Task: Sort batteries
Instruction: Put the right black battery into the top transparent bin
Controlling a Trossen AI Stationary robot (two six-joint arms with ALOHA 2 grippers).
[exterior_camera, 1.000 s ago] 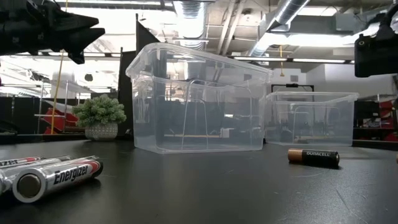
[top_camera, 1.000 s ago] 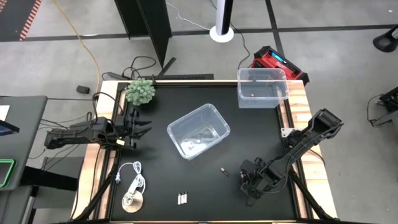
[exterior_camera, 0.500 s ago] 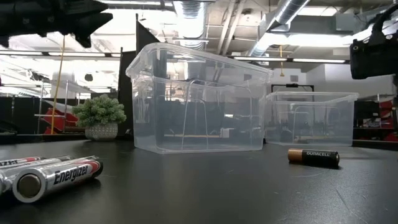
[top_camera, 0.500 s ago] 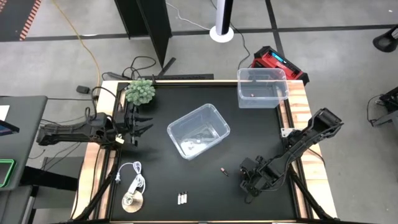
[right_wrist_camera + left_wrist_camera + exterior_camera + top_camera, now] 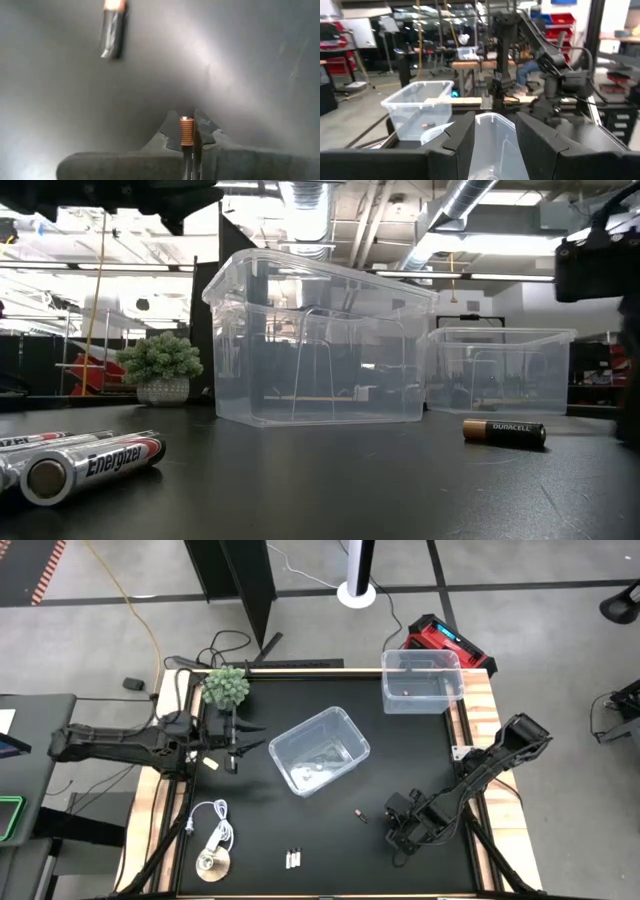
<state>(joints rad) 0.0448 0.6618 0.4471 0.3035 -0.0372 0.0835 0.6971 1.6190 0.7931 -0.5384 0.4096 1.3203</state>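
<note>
My right gripper [image 5: 400, 838] hangs over the table's near right part, shut on a dark battery with a copper end [image 5: 186, 131]. Another dark battery [image 5: 360, 815] lies on its side on the table just left of it; it also shows in the right wrist view [image 5: 114, 27] and the low view [image 5: 505, 431]. Silver batteries [image 5: 292, 859] lie near the front edge and show in the low view [image 5: 90, 465]. My left gripper [image 5: 248, 737] is open and empty, in the air left of the middle clear bin [image 5: 320, 750]. My right gripper pinches the dark battery between its two fingertips [image 5: 205, 127]. The battery lies along the fingers, and its copper end [image 5: 186, 125] sticks out past them toward the table. The fingers come from above, pointing down. The rest of the battery shows between the fingers.
The middle bin holds no batteries. A second clear bin [image 5: 422, 680] stands at the far right corner with a small dark-reddish piece inside [image 5: 425, 125]. A potted plant [image 5: 226, 687] is at the far left, a white cable with disc [image 5: 212, 845] at the near left.
My left gripper has gone toward the table's right edge, closer to the middle bin, and has risen toward the top of the low view. The batteries and bins have stayed where they were.
</note>
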